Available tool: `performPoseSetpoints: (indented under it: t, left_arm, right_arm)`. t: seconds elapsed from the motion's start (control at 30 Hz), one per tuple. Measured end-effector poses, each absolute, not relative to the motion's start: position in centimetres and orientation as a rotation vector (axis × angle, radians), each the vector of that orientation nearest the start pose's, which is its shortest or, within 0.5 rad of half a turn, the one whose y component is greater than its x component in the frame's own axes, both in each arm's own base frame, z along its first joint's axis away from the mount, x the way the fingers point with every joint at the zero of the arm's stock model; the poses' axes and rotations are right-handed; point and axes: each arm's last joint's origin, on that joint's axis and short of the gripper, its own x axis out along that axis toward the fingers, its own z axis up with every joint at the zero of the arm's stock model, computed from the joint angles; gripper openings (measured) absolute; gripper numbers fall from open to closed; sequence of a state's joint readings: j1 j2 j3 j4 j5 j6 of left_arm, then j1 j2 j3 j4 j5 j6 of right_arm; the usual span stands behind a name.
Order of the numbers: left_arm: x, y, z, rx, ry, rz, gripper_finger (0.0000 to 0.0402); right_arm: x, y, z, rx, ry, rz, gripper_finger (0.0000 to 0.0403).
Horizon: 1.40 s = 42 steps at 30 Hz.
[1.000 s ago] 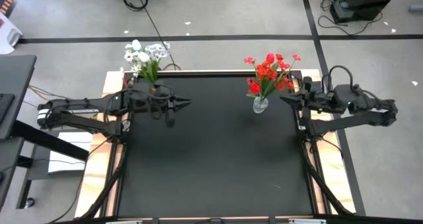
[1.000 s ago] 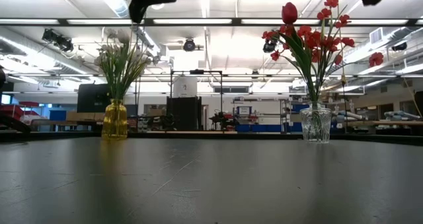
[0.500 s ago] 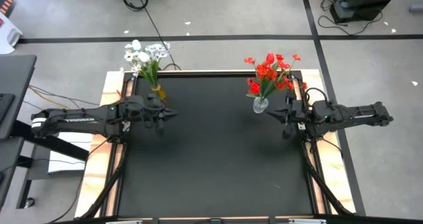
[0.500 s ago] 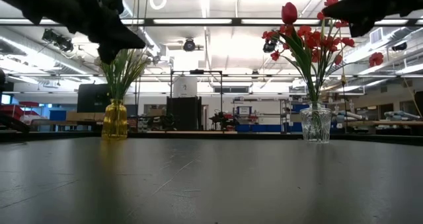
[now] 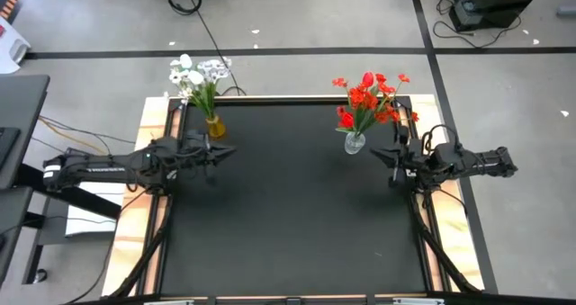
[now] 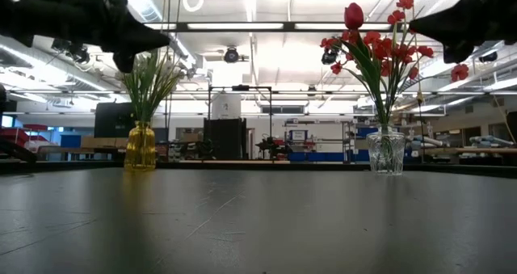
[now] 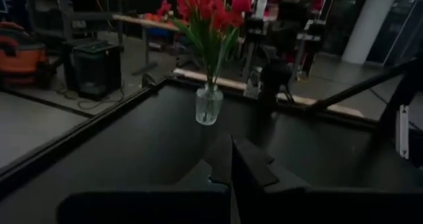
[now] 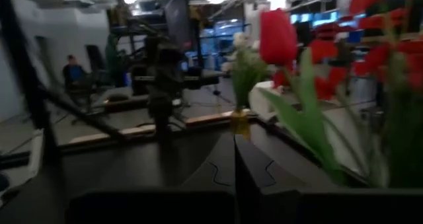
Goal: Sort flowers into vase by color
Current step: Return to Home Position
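White flowers (image 5: pixel 198 74) stand in a yellow vase (image 5: pixel 214 125) at the table's far left, stems down in it. Red flowers (image 5: pixel 369 96) stand the same way in a clear glass vase (image 5: pixel 355 143) at the far right. My left gripper (image 5: pixel 232 148) hovers shut and empty just near of the yellow vase (image 6: pixel 140 147), pointing level toward the table's right. My right gripper (image 5: pixel 376 152) hovers shut and empty beside the glass vase (image 6: pixel 386 151), pointing toward the left. The left wrist view looks across at the glass vase (image 7: pixel 208 105); the right wrist view at the yellow vase (image 8: pixel 239 123).
The black table top (image 5: pixel 288 215) lies bare between the two vases and toward the near edge. Its wooden border (image 5: pixel 153 116) shows at the left. A person (image 8: pixel 73 72) sits far off in the room behind the table.
Both arms have folded back and sunk. My left gripper has drawn toward the table's left edge and come down to the height of the white flowers' stems. My right gripper has come down beside the red flowers. The vases and flowers have stayed put.
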<state>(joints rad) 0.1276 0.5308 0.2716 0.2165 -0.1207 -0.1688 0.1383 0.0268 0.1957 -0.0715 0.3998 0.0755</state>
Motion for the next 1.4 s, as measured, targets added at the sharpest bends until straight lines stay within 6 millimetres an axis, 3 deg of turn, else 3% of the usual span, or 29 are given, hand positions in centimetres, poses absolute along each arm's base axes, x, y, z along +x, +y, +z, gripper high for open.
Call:
performPoseSetpoints:
  t: [0.5,0.7,0.83,0.97,1.27,1.4]
  left_arm:
    - [10.2,1.6,22.7,-0.141,0.005,0.245,0.0007]
    - [8.9,1.5,21.9,-0.113,0.073,0.256,0.0007]
    - [8.2,1.4,22.3,-0.115,0.012,0.256,0.0007]
    - [7.4,1.3,21.8,-0.104,0.039,0.26,0.0007]
    - [7.4,1.3,21.6,-0.087,0.058,0.24,0.0007]
    - [8.3,1.4,20.6,-0.114,-0.045,0.235,0.0007]
  right_arm:
    - [8.3,-0.1,20.9,0.094,-0.025,-0.309,0.0]
    - [9.3,0.4,18.4,0.167,-0.035,-0.16,0.0]
    - [9.7,0.4,17.1,0.162,-0.045,-0.182,0.0]
    - [9.7,0.2,17.2,0.13,-0.079,-0.238,0.0]
    - [9.6,0.3,17.1,0.128,-0.076,-0.215,0.0]
    - [9.7,0.4,17.1,0.148,-0.076,-0.176,0.0]
